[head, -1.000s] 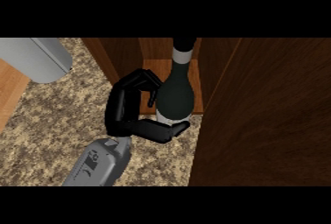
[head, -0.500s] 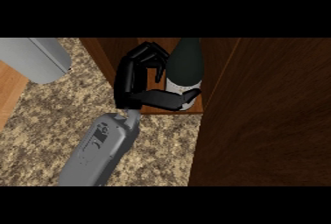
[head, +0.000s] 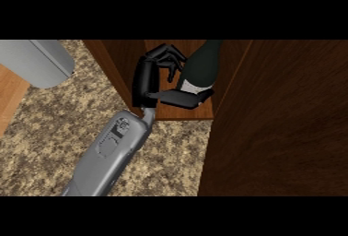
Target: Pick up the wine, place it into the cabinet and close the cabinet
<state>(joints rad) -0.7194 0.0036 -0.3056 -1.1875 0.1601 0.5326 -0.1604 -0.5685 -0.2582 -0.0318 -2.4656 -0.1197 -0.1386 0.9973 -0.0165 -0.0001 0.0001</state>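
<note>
Hand: your left hand [head: 151, 78] reaches into the cabinet [head: 170, 113], fingers and thumb curled round the wine [head: 202, 69].
Wine: dark bottle with a white label, tilted, its lower part over the cabinet's wooden shelf, inside the opening.
Cabinet: you see it open; its door [head: 279, 124] stands at the view's right, beside the bottle.
Counter: speckled stone counter [head: 54, 138] beneath your forearm.
Grey object: rounded grey object [head: 34, 60] at upper left, well apart from the cabinet.

A home kitchen: a speckled granite counter [head: 54, 138] runs beneath a dark wooden cabinet [head: 285, 120] with its door open, and a wine bottle [head: 200, 69] is held tilted over the cabinet's shelf [head: 180, 113].
</note>
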